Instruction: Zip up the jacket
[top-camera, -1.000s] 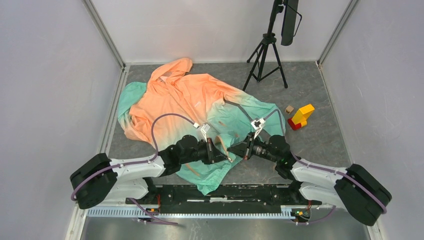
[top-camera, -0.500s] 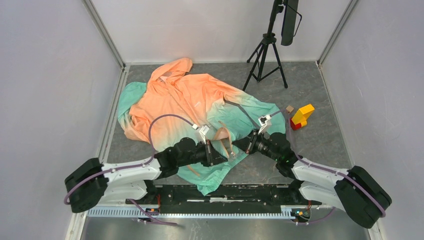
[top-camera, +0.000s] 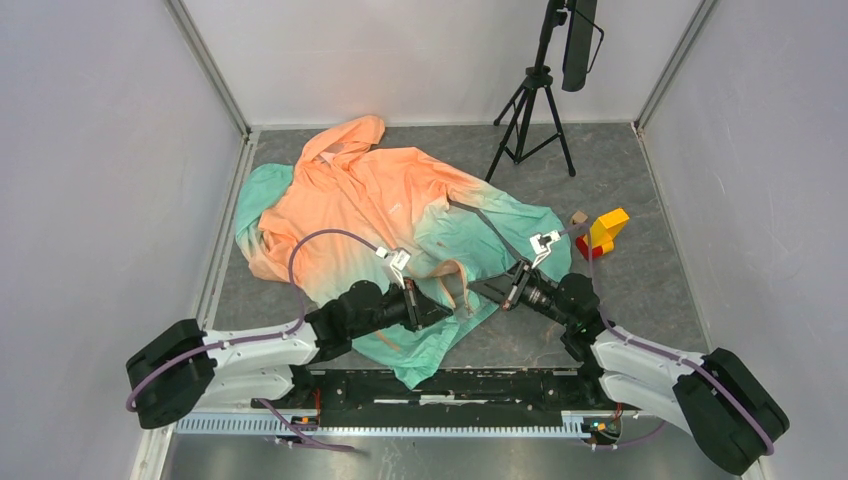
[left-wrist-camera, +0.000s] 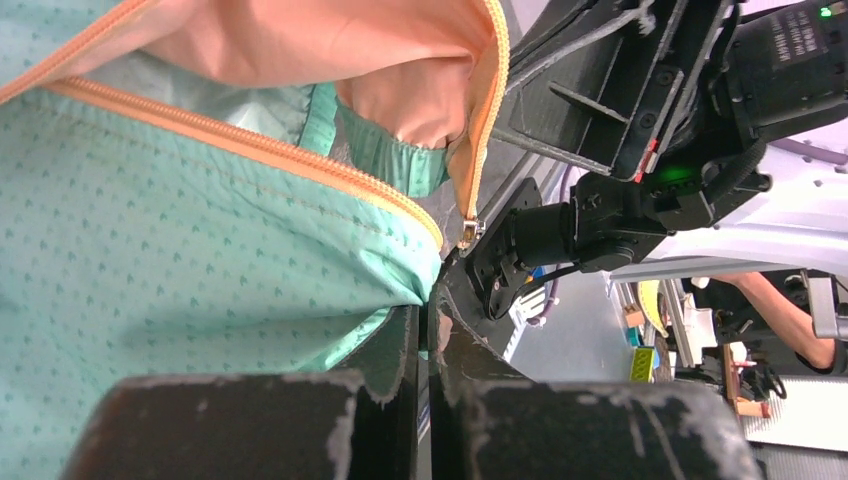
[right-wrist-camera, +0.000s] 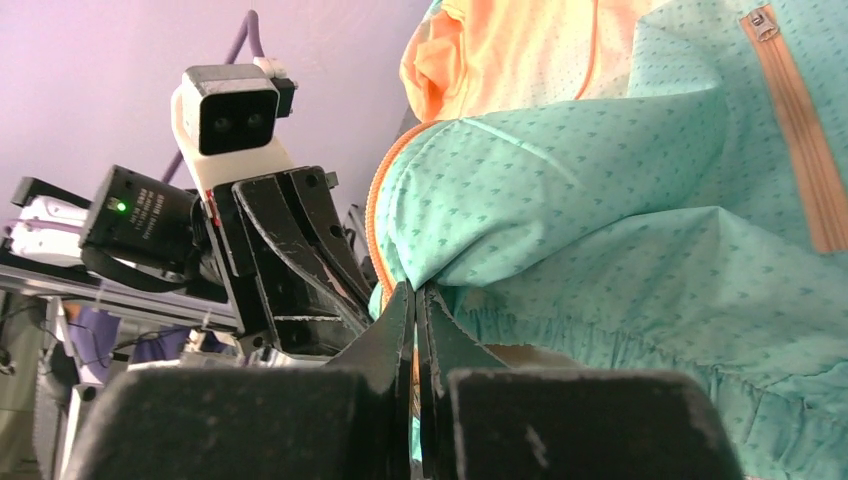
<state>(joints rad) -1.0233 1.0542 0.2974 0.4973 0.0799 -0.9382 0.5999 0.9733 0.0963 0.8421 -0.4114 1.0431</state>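
Note:
The jacket (top-camera: 370, 200) lies spread on the grey floor, orange at the hood and shoulders, teal at the hem. My left gripper (top-camera: 447, 305) is shut on the teal hem edge by the orange zipper (left-wrist-camera: 300, 160); a small metal zipper end (left-wrist-camera: 466, 232) hangs just past its tips (left-wrist-camera: 428, 300). My right gripper (top-camera: 490, 287) is shut on the facing teal hem edge (right-wrist-camera: 560, 180), with the orange zipper tape (right-wrist-camera: 373, 215) running into its jaws. The two grippers (right-wrist-camera: 415, 295) face each other a short way apart, with a lifted fold of jacket between them.
A black tripod (top-camera: 533, 100) stands at the back right. A yellow and red block stack (top-camera: 602, 233) and a small wooden cube (top-camera: 577, 217) lie on the floor right of the jacket. White walls close in the sides and the back.
The grippers, nearly touching a second ago, have both risen a little. The zipper edges between them are now lifted and hang apart.

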